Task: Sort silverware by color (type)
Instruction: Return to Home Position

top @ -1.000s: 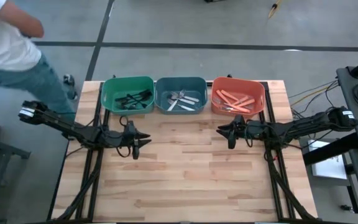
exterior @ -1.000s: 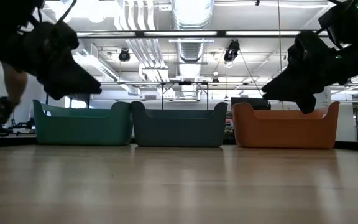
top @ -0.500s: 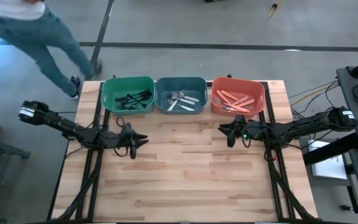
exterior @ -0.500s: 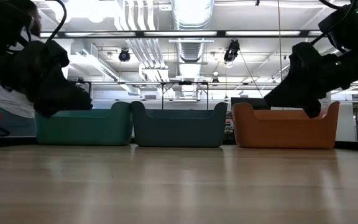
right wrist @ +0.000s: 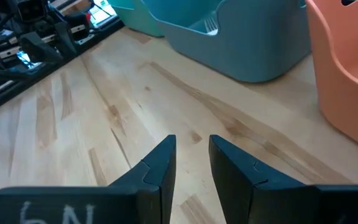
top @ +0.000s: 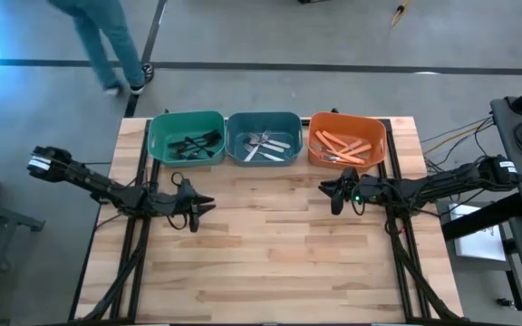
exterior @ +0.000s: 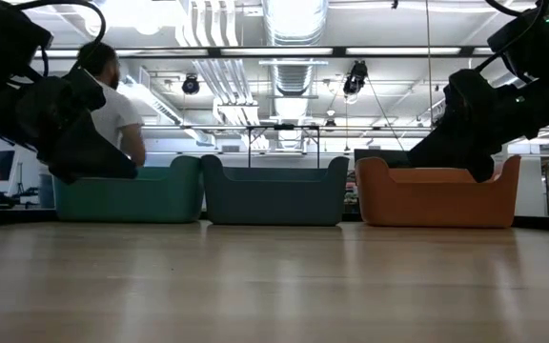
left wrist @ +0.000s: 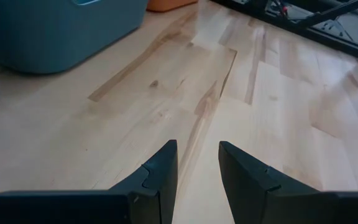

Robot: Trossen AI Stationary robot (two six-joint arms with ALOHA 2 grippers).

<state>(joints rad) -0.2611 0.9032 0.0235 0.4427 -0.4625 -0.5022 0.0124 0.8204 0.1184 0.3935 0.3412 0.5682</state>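
Three bins stand in a row at the table's far edge. The green bin (top: 186,137) holds black utensils (top: 194,143), the blue bin (top: 263,138) silver ones (top: 265,145), and the orange bin (top: 346,139) orange-pink ones (top: 343,147). My left gripper (top: 208,205) hovers open and empty over bare wood, near the green bin's front. My right gripper (top: 326,190) hovers open and empty near the orange bin's front. In the wrist views, only bare wood lies between the fingers of the left gripper (left wrist: 197,146) and the right gripper (right wrist: 192,140).
Bare wood fills the table's middle and near half (top: 270,254). In the low view both grippers (exterior: 112,162) (exterior: 427,152) hang above the tabletop in front of the bins. A person (top: 107,36) walks on the floor beyond the far left corner.
My left gripper has come down and drawn back a little toward the table's left edge. My right gripper has sunk slightly and pulled a little toward the right. The person beyond the far left corner has walked away from the table.
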